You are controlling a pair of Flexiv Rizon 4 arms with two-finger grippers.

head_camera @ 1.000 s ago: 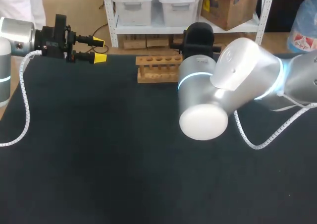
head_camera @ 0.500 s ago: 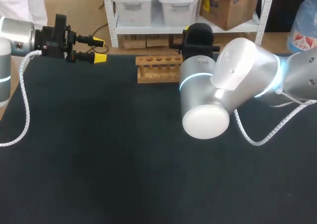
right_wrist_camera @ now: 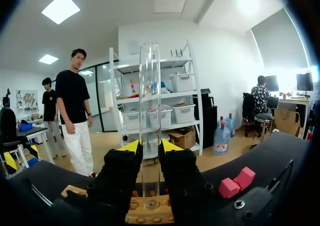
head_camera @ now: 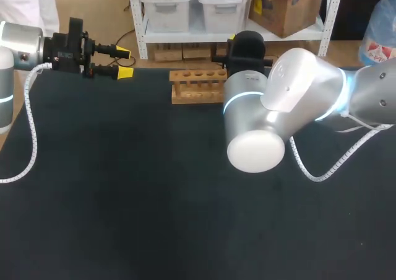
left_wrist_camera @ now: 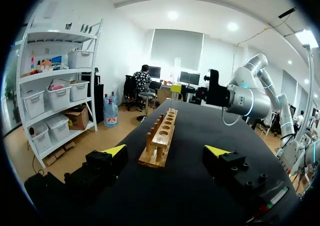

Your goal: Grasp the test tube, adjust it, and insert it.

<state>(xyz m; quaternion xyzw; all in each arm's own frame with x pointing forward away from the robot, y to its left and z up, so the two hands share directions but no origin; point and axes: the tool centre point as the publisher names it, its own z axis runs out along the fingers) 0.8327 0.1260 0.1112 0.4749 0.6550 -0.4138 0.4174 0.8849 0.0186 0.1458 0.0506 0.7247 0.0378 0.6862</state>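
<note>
Dark table (head_camera: pixel 124 199), rack (head_camera: pixel 197 85) beside right arm (head_camera: pixel 291 100)

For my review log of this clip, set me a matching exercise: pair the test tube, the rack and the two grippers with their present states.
Things:
1. test tube
2. rack
3. left gripper
4. right gripper

States:
A. open, holding nothing
B. upright and transparent
C. shut on the test tube
D. wooden, standing on the table

Pairs: 1-B, 2-D, 3-A, 4-C.
</note>
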